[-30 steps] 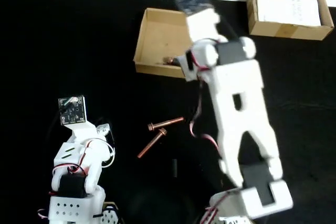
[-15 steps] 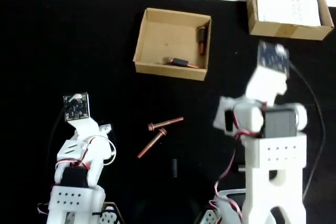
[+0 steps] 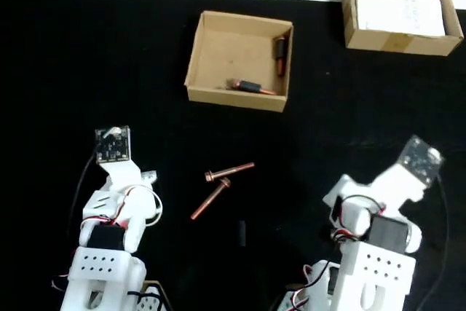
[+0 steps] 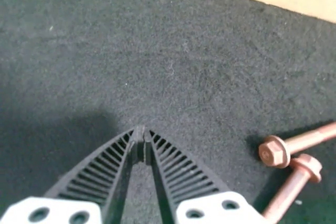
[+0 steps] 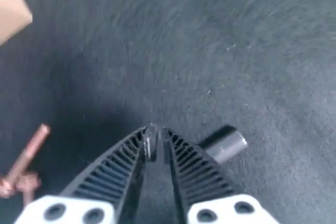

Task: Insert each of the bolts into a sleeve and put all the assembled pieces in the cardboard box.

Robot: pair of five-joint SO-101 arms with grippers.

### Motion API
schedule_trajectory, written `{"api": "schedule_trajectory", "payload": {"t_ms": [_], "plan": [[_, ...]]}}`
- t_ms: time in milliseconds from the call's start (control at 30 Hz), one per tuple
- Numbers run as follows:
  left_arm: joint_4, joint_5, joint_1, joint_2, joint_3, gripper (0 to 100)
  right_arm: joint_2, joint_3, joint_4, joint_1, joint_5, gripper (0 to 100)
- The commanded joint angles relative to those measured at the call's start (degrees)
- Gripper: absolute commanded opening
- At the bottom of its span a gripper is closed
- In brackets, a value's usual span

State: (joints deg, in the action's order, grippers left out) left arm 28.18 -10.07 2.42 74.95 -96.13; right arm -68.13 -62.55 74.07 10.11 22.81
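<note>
High view: we are seeing the right arm [image 3: 378,213] pulling back from the cardboard box [image 3: 234,97] to the near right, leaving two assembled pieces [image 3: 251,87] inside. We are counting two bolts [image 3: 229,171] and one sleeve [image 3: 241,232] lying loose at centre, so assembly is continuing. The right gripper [image 5: 152,136] is sitting folded low, jaws closed and empty. The left gripper [image 4: 140,136] is likewise closed and empty, near left.

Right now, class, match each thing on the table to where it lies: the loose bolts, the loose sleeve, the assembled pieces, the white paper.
1 loose bolts
2 loose sleeve
3 assembled pieces
4 white paper

A in the corner box
B on the cloth beside the right gripper
C in the middle cardboard box
D on the cloth, heads together

Pairs: 1-D, 2-B, 3-C, 4-A
</note>
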Motion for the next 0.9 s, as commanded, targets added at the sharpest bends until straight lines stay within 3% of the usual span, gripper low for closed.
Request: {"api": "schedule_trajectory", "payload": {"t_ms": [0, 433, 667, 867], "plan": [[-0.4, 1.1, -0.9, -0.3, -0.7, 3, -0.9, -0.7, -0.9, 1.9, 0.6, 0.8], [12.1, 7.5, -0.5, -0.4, 3.5, 3, -1.4, -21.7, -12.0, 16.7, -3.7, 1.2], [12.3, 7.5, -0.3, -0.7, 3.6, 3, -1.1, -23.2, -13.1, 16.3, -0.1, 24.5], [14.5, 7.6, -0.3, -0.7, 4.3, 3, -1.4, -22.9, -12.4, 16.5, -0.2, 24.8]]}}
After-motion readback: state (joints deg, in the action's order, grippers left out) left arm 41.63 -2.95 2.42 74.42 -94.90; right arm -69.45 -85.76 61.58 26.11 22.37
